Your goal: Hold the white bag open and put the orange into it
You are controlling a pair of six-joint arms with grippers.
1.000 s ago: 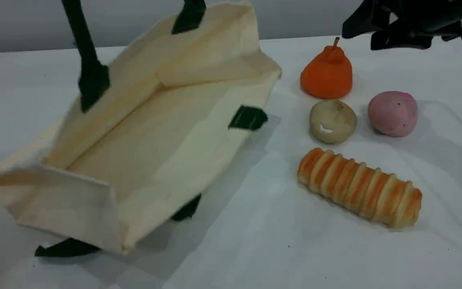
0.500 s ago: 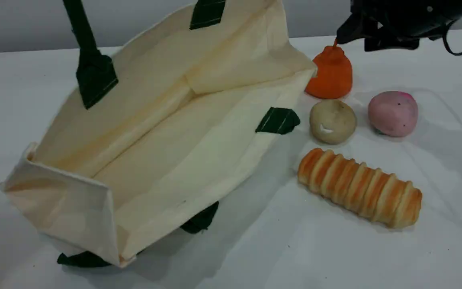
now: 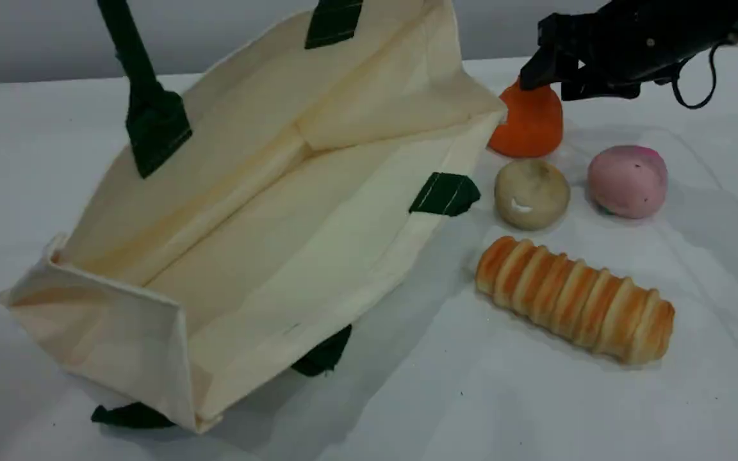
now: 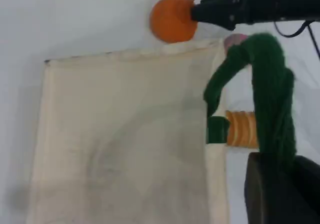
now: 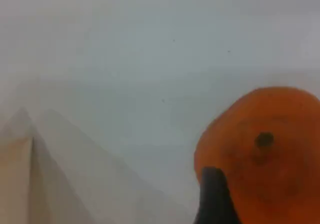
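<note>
The white bag (image 3: 266, 211) lies tilted with its mouth wide open toward the camera, its far side lifted by a dark green handle (image 3: 135, 70) that runs out of the top of the scene view. In the left wrist view my left gripper (image 4: 277, 176) is shut on that green handle (image 4: 270, 83) above the bag (image 4: 125, 144). The orange (image 3: 529, 125) stands on the table just past the bag's right corner. My right gripper (image 3: 539, 73) is open and sits right at the orange's top, hiding its stem. In the right wrist view one fingertip (image 5: 215, 199) shows against the orange (image 5: 265, 149).
A beige ball (image 3: 531, 193), a pink ball (image 3: 627, 181) and an orange-striped bread loaf (image 3: 575, 299) lie right of the bag, in front of the orange. The white table (image 3: 535, 397) extends to the front and right.
The bag has shifted right and opened wider, so its corner now reaches the orange. My right gripper has come down and left onto the orange's top.
</note>
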